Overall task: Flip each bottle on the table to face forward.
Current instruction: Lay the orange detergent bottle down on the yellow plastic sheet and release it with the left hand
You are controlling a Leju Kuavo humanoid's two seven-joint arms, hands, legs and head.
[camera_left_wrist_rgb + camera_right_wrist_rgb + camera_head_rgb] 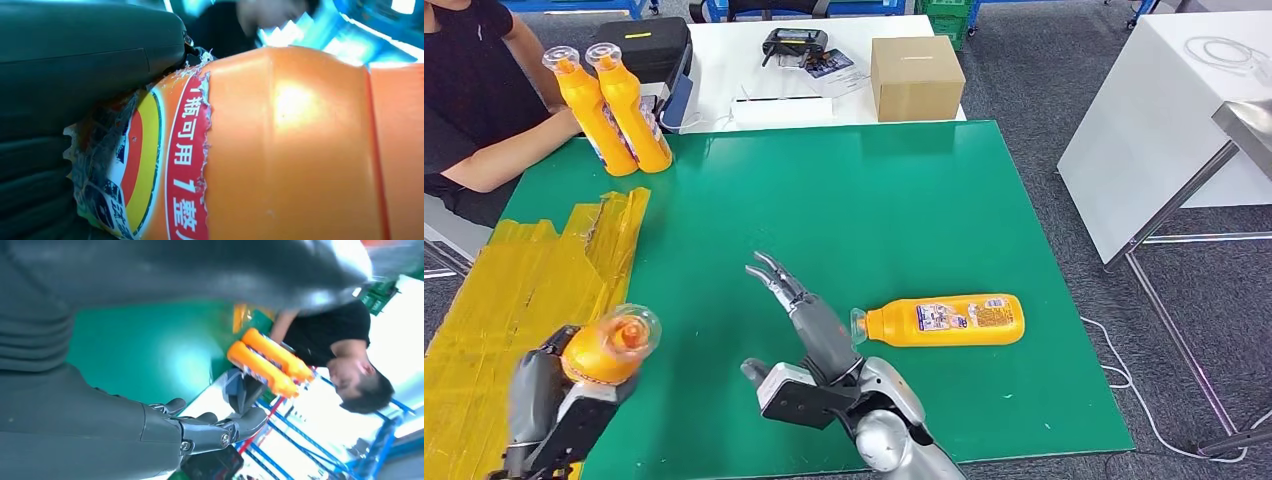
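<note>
My left hand (554,405) grips an orange bottle (607,348) near the table's front left, lifted, its clear cap pointing up toward the camera. Close up, that bottle (280,150) shows a torn label beside the dark fingers (75,55). Another orange bottle (949,320) lies on its side on the green table (824,200), cap pointing left. My right hand (809,335) hovers open just left of its cap, fingers (210,432) stretched forward. Two orange bottles (614,105) stand upright at the far left corner, also seen as a pair of bottles (270,362) past my right hand.
A person in black (474,90) sits at the far left with a hand by the standing bottles. Yellow corrugated sheets (524,290) cover the table's left side. Behind the table stand a cardboard box (916,78) and a black case (639,45).
</note>
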